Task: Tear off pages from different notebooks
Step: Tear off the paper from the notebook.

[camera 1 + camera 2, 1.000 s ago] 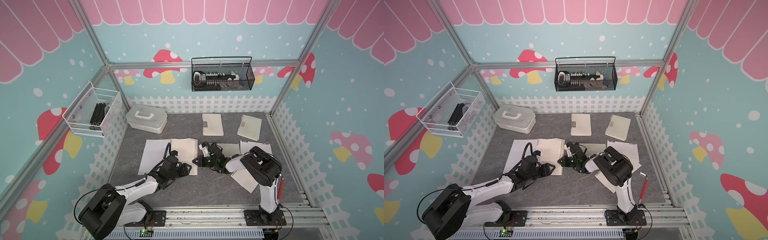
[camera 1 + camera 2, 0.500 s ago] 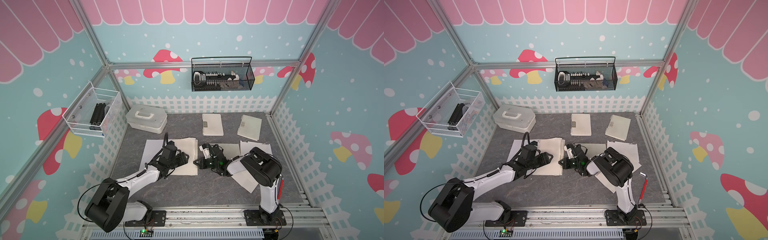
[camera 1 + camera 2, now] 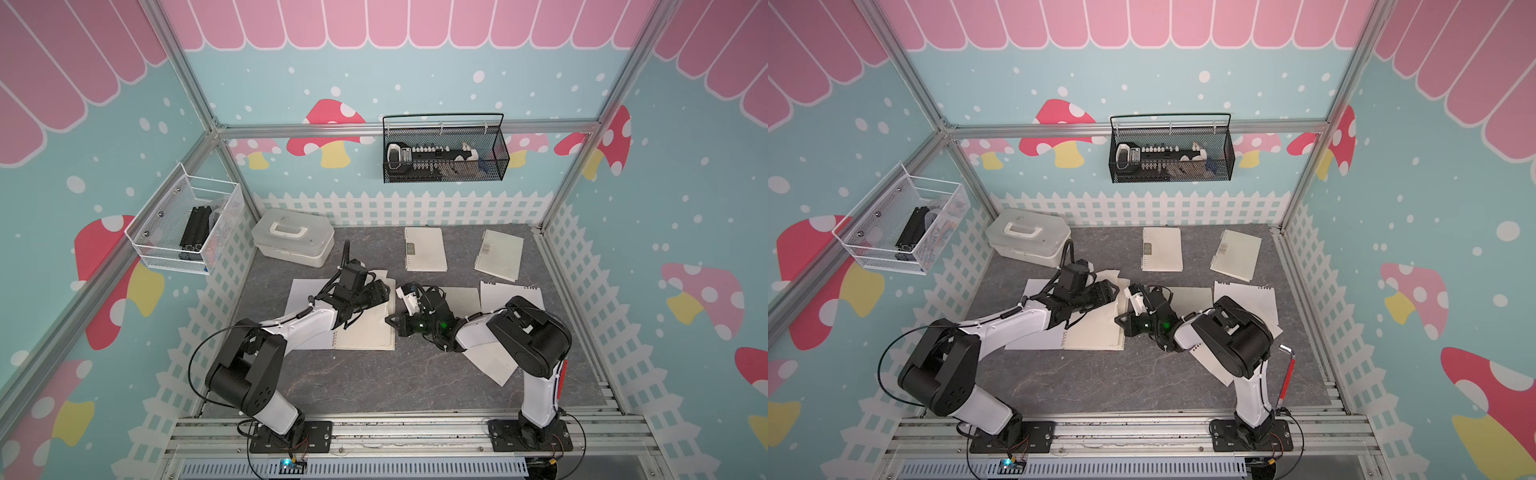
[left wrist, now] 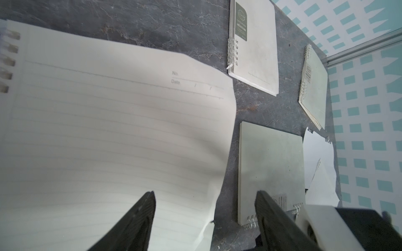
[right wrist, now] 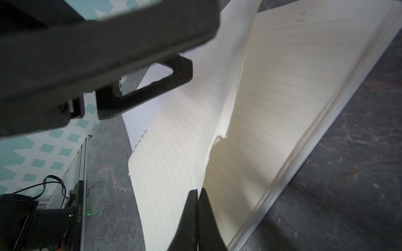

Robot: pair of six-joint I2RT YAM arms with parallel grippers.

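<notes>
Grey marbled worktop point(image 3: 374, 386) carries the big open notebook point(image 3: 365, 332) at the centre of both top views. The left hand point(image 4: 205, 193) hovers over its lined page point(image 4: 113, 130) with fingers spread wide and nothing between them. The right hand point(image 5: 198, 191) is pinched tight on that page's free edge (the sheet bows up off the pad). A shut notebook point(image 3: 424, 248) and a second shut notebook point(image 3: 498, 254) lie toward the upper right, with torn pages point(image 3: 494, 293) just below them.

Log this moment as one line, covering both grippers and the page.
left gripper: open, above open notebook | right gripper: shut on page edge | page: lifted, creased
</notes>
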